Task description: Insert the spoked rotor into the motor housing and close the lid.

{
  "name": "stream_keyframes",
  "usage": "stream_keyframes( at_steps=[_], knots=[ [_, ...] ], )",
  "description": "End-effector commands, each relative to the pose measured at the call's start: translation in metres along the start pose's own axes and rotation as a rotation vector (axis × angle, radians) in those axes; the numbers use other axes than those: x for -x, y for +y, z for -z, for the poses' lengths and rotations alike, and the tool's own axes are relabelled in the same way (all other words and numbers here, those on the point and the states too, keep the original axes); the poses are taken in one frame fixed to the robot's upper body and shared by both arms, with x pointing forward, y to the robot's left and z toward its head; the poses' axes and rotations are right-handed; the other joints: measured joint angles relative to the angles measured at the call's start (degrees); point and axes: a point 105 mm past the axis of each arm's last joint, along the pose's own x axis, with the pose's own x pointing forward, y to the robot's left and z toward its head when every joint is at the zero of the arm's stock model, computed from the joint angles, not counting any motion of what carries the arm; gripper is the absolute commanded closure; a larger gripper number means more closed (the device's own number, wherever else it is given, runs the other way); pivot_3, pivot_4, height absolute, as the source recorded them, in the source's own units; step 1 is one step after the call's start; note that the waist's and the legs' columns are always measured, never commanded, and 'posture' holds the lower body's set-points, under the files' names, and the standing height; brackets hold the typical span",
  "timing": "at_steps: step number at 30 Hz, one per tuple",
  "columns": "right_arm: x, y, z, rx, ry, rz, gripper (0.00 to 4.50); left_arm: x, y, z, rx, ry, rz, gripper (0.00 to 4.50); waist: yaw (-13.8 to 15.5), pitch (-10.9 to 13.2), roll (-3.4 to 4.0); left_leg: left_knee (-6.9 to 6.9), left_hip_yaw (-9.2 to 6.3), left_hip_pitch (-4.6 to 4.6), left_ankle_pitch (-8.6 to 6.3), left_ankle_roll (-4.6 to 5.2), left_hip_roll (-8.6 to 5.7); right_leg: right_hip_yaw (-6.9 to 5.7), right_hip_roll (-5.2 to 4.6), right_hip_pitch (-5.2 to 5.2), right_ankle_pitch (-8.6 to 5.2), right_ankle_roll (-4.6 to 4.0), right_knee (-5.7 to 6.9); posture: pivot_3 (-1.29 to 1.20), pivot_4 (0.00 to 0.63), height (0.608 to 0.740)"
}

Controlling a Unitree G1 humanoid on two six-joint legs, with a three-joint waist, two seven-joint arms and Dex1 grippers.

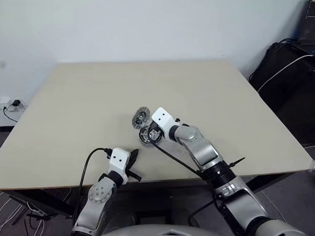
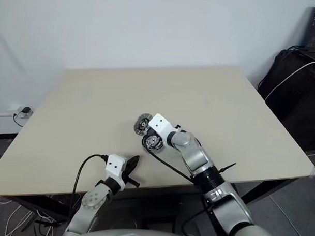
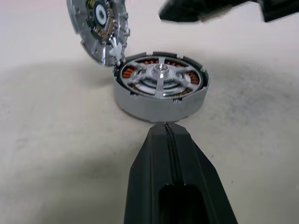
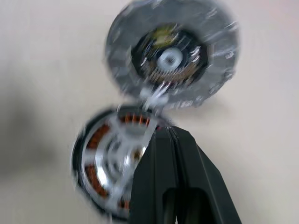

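The motor housing (image 3: pixel 161 100) sits on the table (image 1: pixel 210 89) near its front edge. The spoked rotor (image 3: pixel 160 74) lies inside it, silver spokes over copper windings. The lid (image 3: pixel 99 29) stands tilted open at the housing's far rim, its inner face showing. My right gripper (image 4: pixel 162 131) is shut and empty. It hovers over the housing beside the lid's (image 4: pixel 170 56) lower edge; whether it touches is unclear. Close in front of the housing, my left gripper (image 3: pixel 164 126) is shut on nothing, low over the table and pointing at the housing's wall.
The table's front edge (image 1: pixel 160 181) runs just behind my left gripper (image 1: pixel 133 159). Off the table at the right stand a black bag (image 1: pixel 283 76) and a laptop (image 1: pixel 313 25). A wall socket with cables (image 1: pixel 10 105) sits at the left.
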Motion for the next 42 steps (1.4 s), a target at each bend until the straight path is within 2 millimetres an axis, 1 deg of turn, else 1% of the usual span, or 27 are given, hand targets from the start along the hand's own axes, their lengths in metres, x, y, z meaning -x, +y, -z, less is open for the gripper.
stream_keyframes(
  at_steps=[1, 2, 4, 7, 9, 13, 17, 27, 37, 42],
  knots=[
    [0.007, 0.010, -0.014, 0.140, -0.002, -0.111, 4.47, -0.004, -0.002, -0.010, -0.014, -0.041, 0.013, 4.50, 0.03, 0.00, 0.00, 0.01, 0.00, 0.00, 0.00, 0.00, 0.00, 0.00, 0.00, 0.00, -0.01, 0.01, 0.00, 0.00, 0.000, 0.740],
    [0.009, 0.015, -0.012, 0.178, 0.010, -0.152, 4.10, -0.004, -0.002, -0.010, -0.014, -0.041, 0.013, 4.50, 0.04, 0.01, -0.02, 0.01, 0.00, -0.01, 0.00, 0.00, 0.00, 0.00, -0.01, 0.00, -0.01, 0.01, 0.00, 0.00, 0.000, 0.740],
    [0.011, 0.019, -0.011, 0.226, 0.028, -0.198, 3.56, -0.004, -0.003, -0.010, -0.012, -0.043, 0.013, 4.50, 0.05, 0.03, -0.04, 0.03, 0.00, -0.02, -0.01, 0.02, 0.00, -0.02, -0.02, 0.00, -0.01, 0.02, -0.02, 0.00, 0.000, 0.740],
    [0.010, 0.020, -0.013, 0.272, 0.039, -0.217, 2.53, -0.004, -0.003, -0.010, -0.009, -0.044, 0.009, 4.50, 0.03, 0.04, -0.06, 0.03, 0.00, -0.03, -0.01, 0.01, 0.00, -0.01, -0.02, 0.00, -0.01, 0.02, -0.01, 0.00, 0.000, 0.740],
    [0.010, 0.019, -0.015, 0.296, 0.047, -0.224, 1.94, -0.005, -0.003, -0.009, -0.007, -0.045, 0.006, 4.50, 0.13, 0.04, -0.07, 0.04, -0.01, -0.02, -0.01, 0.01, 0.00, -0.03, -0.02, 0.00, -0.01, 0.02, -0.01, 0.00, 0.000, 0.740],
    [0.007, 0.020, -0.017, 0.336, 0.062, -0.249, 1.94, -0.004, -0.004, -0.009, -0.002, -0.046, 0.000, 4.50, 0.25, 0.04, -0.10, 0.06, -0.02, -0.03, -0.01, 0.01, -0.01, -0.05, -0.03, 0.00, 0.00, 0.02, -0.01, 0.00, 0.000, 0.740],
    [0.004, 0.023, -0.015, 0.360, 0.086, -0.284, 1.94, -0.004, -0.004, -0.009, 0.001, -0.047, -0.007, 4.50, 0.34, 0.04, -0.10, 0.06, -0.03, -0.04, -0.02, 0.01, -0.02, -0.06, -0.05, 0.00, 0.07, -0.10, -0.01, 0.00, 0.000, 0.740],
    [-0.004, 0.030, -0.001, 0.374, 0.153, -0.353, 1.94, -0.003, -0.003, -0.007, 0.005, -0.051, -0.018, 4.50, 0.36, 0.04, -0.10, 0.06, -0.04, -0.03, -0.02, -0.01, -0.02, -0.08, -0.04, -0.01, 0.14, -0.22, 0.00, 0.00, 0.000, 0.740],
    [-0.007, 0.028, 0.010, 0.379, 0.209, -0.389, 1.94, -0.004, -0.002, -0.007, 0.010, -0.056, -0.031, 4.50, 0.40, 0.04, -0.09, 0.06, -0.04, -0.03, -0.02, -0.01, -0.03, -0.10, -0.04, -0.01, 0.15, -0.23, 0.01, 0.00, 0.000, 0.740],
    [-0.008, 0.026, 0.013, 0.379, 0.225, -0.389, 1.94, -0.005, -0.001, -0.007, 0.013, -0.061, -0.035, 4.50, 0.41, 0.01, -0.11, 0.08, -0.05, -0.01, -0.01, -0.03, -0.03, -0.11, -0.04, 0.00, 0.16, -0.25, 0.03, 0.00, 0.000, 0.740]
  ],
)
